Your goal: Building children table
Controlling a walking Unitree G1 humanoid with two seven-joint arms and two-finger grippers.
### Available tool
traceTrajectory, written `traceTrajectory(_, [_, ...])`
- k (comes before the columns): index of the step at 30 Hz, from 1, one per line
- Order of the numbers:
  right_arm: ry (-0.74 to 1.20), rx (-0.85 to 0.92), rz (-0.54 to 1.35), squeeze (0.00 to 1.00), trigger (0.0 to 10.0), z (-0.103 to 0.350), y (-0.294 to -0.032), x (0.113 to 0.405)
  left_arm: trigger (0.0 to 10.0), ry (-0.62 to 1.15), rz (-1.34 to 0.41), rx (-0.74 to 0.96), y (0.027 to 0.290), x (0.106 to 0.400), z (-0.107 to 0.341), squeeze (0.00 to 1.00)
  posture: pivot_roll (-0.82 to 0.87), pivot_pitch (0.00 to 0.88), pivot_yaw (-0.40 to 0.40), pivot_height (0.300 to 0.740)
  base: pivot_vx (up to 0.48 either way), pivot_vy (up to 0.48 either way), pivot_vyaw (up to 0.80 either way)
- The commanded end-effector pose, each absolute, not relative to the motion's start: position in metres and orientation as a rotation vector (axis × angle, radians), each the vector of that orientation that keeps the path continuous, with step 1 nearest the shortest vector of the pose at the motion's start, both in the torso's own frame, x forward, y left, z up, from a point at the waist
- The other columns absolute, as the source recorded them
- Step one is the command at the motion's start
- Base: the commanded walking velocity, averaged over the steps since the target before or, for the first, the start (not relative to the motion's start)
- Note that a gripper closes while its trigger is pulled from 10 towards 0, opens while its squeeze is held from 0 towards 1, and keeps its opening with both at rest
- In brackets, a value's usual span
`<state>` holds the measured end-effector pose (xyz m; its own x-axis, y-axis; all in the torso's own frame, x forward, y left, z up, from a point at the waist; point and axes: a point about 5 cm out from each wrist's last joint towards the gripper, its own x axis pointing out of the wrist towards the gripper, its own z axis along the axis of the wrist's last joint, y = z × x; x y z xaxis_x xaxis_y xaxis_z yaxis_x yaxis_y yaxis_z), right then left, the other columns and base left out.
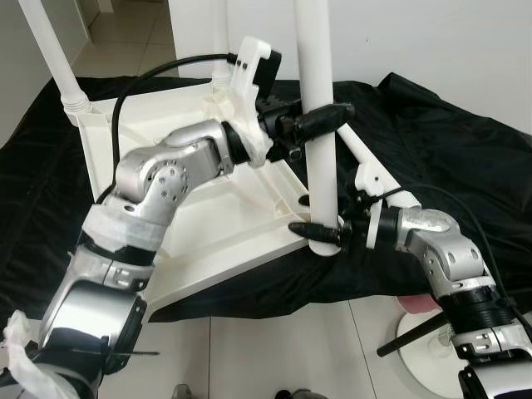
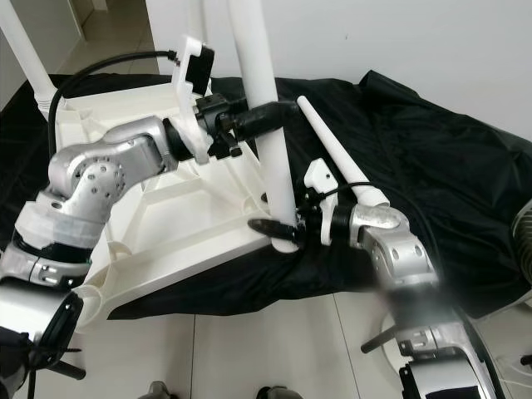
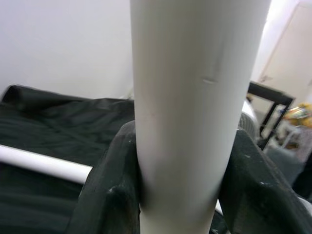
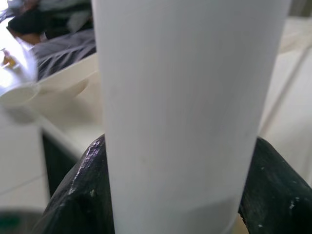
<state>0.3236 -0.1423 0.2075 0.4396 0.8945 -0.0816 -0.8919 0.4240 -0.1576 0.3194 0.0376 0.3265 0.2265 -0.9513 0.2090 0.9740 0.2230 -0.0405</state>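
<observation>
Two bent arms clench one upright table leg [image 1: 320, 125]: left gripper [image 1: 326, 119] midway, right gripper [image 1: 320, 233] at its base.

Quick count: one white tabletop [image 1: 208, 224] lying upside down on one black cloth [image 1: 432, 141]. Table legs, four in sight: two standing at the tabletop's far corners [image 1: 50, 50] [image 1: 223, 33], one upright at its near corner [image 1: 320, 125], one loose [image 2: 337, 154] on the cloth beside it.
</observation>
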Motion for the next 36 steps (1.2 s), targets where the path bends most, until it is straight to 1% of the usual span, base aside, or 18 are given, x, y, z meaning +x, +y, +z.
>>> traceTrajectory(1, [-0.058, -0.183, 1.062, 0.00, 10.0, 0.214, -0.144, 0.328, 10.0, -0.180, -1.332, -0.121, 0.034, 0.320, 0.337, 0.00, -0.05, 0.056, -0.039, 0.740, 0.000, 0.000, 0.00])
traceTrajectory(5, [-0.068, -0.178, 1.048, 0.00, 10.0, 0.215, -0.143, 0.329, 10.0, -0.180, -1.302, -0.103, 0.034, 0.323, 0.338, 0.00, -0.05, 0.054, -0.037, 0.740, 0.000, 0.000, 0.00])
traceTrajectory(7, [-0.075, -0.174, 1.032, 0.00, 10.0, 0.216, -0.142, 0.330, 10.0, -0.169, -1.269, -0.093, 0.034, 0.326, 0.338, 0.00, -0.04, 0.052, -0.038, 0.740, 0.000, 0.000, 0.00])
traceTrajectory(8, [-0.099, -0.168, 0.981, 0.00, 10.0, 0.218, -0.138, 0.333, 10.0, -0.151, -1.197, -0.097, 0.034, 0.333, 0.340, 0.00, -0.04, 0.051, -0.037, 0.740, 0.000, 0.000, 0.00])
traceTrajectory(13, [-0.121, -0.161, 0.926, 0.00, 10.0, 0.220, -0.135, 0.336, 10.0, -0.140, -1.135, -0.103, 0.034, 0.339, 0.342, 0.00, -0.04, 0.051, -0.037, 0.740, 0.000, 0.000, 0.00])
traceTrajectory(15, [-0.187, -0.139, 0.769, 0.00, 10.0, 0.224, -0.121, 0.342, 10.0, -0.115, -0.984, -0.157, 0.037, 0.356, 0.345, 0.00, -0.05, 0.050, -0.033, 0.740, 0.000, 0.000, 0.00])
traceTrajectory(18, [-0.187, -0.139, 0.769, 0.00, 10.0, 0.224, -0.121, 0.342, 10.0, -0.115, -0.984, -0.157, 0.037, 0.356, 0.345, 0.00, -0.05, 0.050, -0.033, 0.740, 0.000, 0.000, 0.00])
traceTrajectory(21, [-0.222, -0.112, 0.639, 0.00, 10.0, 0.226, -0.111, 0.344, 10.0, -0.118, -0.890, -0.173, 0.040, 0.365, 0.348, 0.00, -0.05, 0.058, -0.027, 0.740, 0.000, 0.000, 0.00])
traceTrajectory(23, [-0.222, -0.112, 0.639, 0.00, 10.0, 0.226, -0.111, 0.344, 10.0, -0.118, -0.890, -0.173, 0.040, 0.365, 0.348, 0.00, -0.05, 0.058, -0.027, 0.740, 0.000, 0.000, 0.00])
traceTrajectory(24, [-0.229, -0.107, 0.576, 0.00, 10.0, 0.226, -0.109, 0.345, 10.0, -0.130, -0.861, -0.168, 0.041, 0.367, 0.351, 0.00, -0.05, 0.060, -0.025, 0.740, 0.000, 0.000, 0.00])
traceTrajectory(25, [-0.229, -0.107, 0.576, 0.00, 10.0, 0.226, -0.109, 0.345, 10.0, -0.130, -0.861, -0.168, 0.041, 0.367, 0.351, 0.00, -0.05, 0.060, -0.025, 0.740, 0.000, 0.000, 0.00])
traceTrajectory(26, [-0.225, -0.116, 0.491, 0.00, 10.0, 0.225, -0.109, 0.348, 10.0, -0.148, -0.820, -0.149, 0.042, 0.368, 0.355, 0.00, -0.06, 0.064, -0.019, 0.740, 0.000, 0.000, 0.00])
traceTrajectory(27, [-0.225, -0.116, 0.491, 0.00, 10.0, 0.225, -0.109, 0.348, 10.0, -0.148, -0.820, -0.149, 0.042, 0.368, 0.355, 0.00, -0.06, 0.064, -0.019, 0.740, 0.000, 0.000, 0.00])
traceTrajectory(29, [-0.201, -0.091, 0.343, 0.00, 10.0, 0.223, -0.110, 0.356, 10.0, -0.190, -0.753, -0.132, 0.041, 0.369, 0.362, 0.00, -0.06, 0.070, -0.017, 0.740, 0.000, 0.000, 0.00])
traceTrajectory(30, [-0.201, -0.091, 0.343, 0.00, 10.0, 0.223, -0.110, 0.356, 10.0, -0.190, -0.753, -0.132, 0.041, 0.369, 0.362, 0.00, -0.06, 0.070, -0.017, 0.740, 0.000, 0.000, 0.00])
traceTrajectory(31, [-0.183, -0.079, 0.272, 0.00, 10.0, 0.222, -0.107, 0.360, 10.0, -0.212, -0.713, -0.136, 0.039, 0.368, 0.366, 0.00, -0.05, 0.071, -0.016, 0.740, 0.000, 0.000, 0.00])
traceTrajectory(34, [-0.174, -0.082, 0.252, 0.00, 10.0, 0.221, -0.104, 0.362, 10.0, -0.221, -0.699, -0.131, 0.037, 0.368, 0.368, 0.00, -0.05, 0.078, -0.011, 0.740, 0.000, 0.000, 0.00])
traceTrajectory(36, [-0.158, -0.063, 0.208, 0.00, 10.0, 0.218, -0.091, 0.365, 10.0, -0.228, -0.682, -0.143, 0.031, 0.366, 0.371, 0.00, -0.05, 0.080, -0.009, 0.740, 0.000, 0.000, 0.00])
